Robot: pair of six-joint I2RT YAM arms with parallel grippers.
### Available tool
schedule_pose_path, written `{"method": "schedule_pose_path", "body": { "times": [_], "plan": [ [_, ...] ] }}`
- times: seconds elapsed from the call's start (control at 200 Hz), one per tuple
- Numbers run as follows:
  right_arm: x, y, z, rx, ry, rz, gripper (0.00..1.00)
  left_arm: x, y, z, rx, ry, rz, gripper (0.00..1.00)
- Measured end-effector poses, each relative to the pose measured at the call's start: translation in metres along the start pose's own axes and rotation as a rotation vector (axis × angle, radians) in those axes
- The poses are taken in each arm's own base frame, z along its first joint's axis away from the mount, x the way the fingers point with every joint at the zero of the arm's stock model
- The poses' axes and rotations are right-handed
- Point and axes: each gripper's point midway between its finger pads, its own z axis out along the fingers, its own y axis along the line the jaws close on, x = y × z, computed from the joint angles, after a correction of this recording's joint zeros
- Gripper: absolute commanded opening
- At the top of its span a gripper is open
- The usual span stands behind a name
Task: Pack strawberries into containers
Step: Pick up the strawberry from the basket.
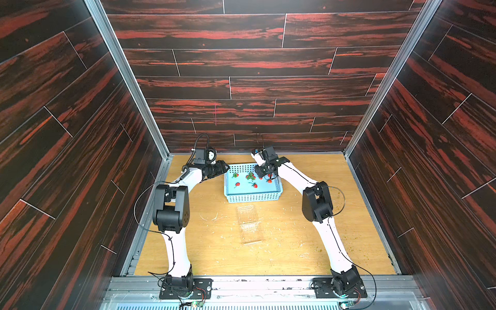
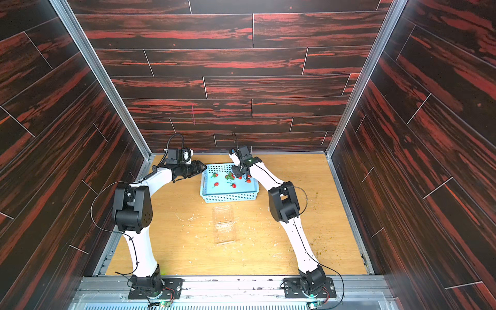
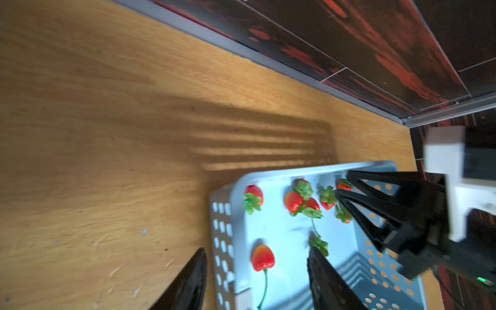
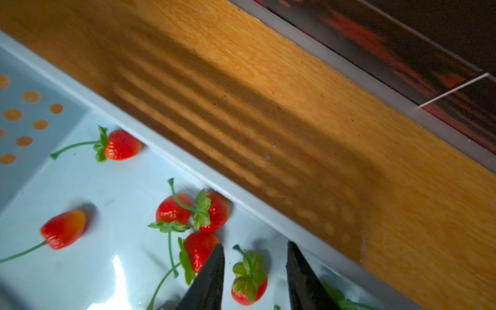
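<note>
Several red strawberries (image 1: 237, 184) (image 2: 216, 184) with green caps lie loose in the light blue basket. The clear clamshell container (image 1: 248, 224) (image 2: 224, 224) lies on the table in front of the basket, with nothing red in it. My right gripper (image 4: 255, 244) (image 1: 264, 175) points down into the basket's right side. It is open, its jaws either side of one strawberry (image 4: 249, 281) with a gap on both sides. My left gripper (image 3: 257, 250) (image 1: 226, 167) hangs open over the basket's far left corner, straddling its wall above another strawberry (image 3: 263, 257).
The perforated blue basket (image 1: 253, 197) (image 2: 229, 197) (image 3: 222, 241) (image 4: 188, 161) stands at the back middle of the wooden table (image 1: 308, 236). Dark panelled walls close in the back and both sides. White scuffs and green crumbs mark the table.
</note>
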Motion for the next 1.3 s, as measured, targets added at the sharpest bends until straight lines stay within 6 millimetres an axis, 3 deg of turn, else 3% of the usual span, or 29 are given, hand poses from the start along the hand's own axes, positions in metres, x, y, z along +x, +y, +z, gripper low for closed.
{"method": "schedule_pose_path", "body": {
  "times": [0.291, 0.757, 0.932, 1.117, 1.298],
  "plan": [
    [0.016, 0.002, 0.019, -0.009, 0.032, 0.014, 0.41, 0.003, -0.002, 0.007, 0.013, 0.014, 0.001, 0.6],
    [-0.004, 0.004, 0.022, -0.033, -0.01, 0.06, 0.39, 0.01, 0.002, 0.014, 0.018, 0.038, -0.008, 0.6],
    [-0.002, 0.006, 0.021, -0.042, 0.0, 0.07, 0.32, 0.011, 0.003, 0.014, 0.017, 0.038, -0.005, 0.59],
    [-0.001, 0.007, 0.021, -0.048, 0.005, 0.08, 0.17, 0.018, 0.006, 0.011, -0.001, 0.047, -0.003, 0.59],
    [-0.001, 0.007, 0.021, -0.05, 0.005, 0.08, 0.11, 0.018, 0.006, 0.008, -0.008, 0.045, 0.003, 0.59]
  ]
}}
